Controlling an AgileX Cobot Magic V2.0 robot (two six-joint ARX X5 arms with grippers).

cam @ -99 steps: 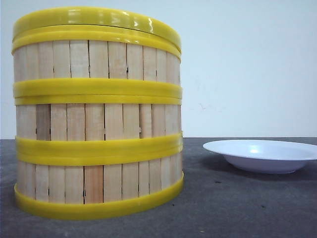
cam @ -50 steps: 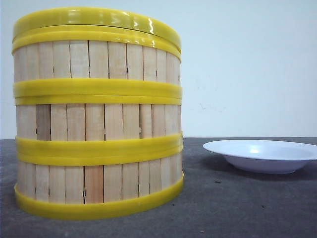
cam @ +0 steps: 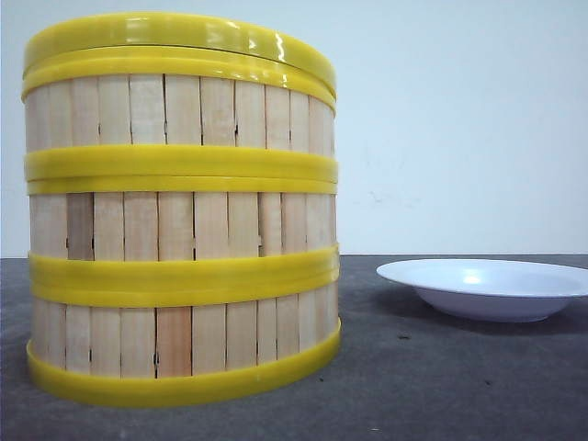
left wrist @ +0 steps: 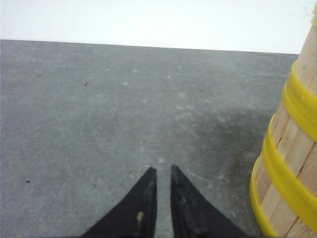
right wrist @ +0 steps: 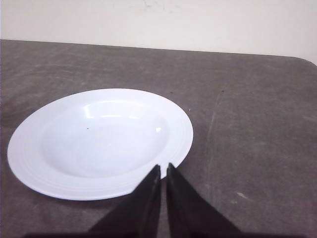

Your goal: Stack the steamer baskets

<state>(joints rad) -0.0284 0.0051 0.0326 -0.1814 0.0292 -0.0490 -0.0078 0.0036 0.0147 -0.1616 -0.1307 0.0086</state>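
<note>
Both claws, left claw (left wrist: 163, 171) and right claw (right wrist: 163, 168), nearly closed, empty; slatted steamer baskets (cam: 182, 220) stacked.

steamer baskets (cam: 182, 220): three, in one stack at the left of the front view
lid (cam: 175, 35): one, on top of the stack
white plate (cam: 487, 287): one, at the right
grippers: two, left gripper (left wrist: 163, 171), right gripper (right wrist: 164, 167)
</note>
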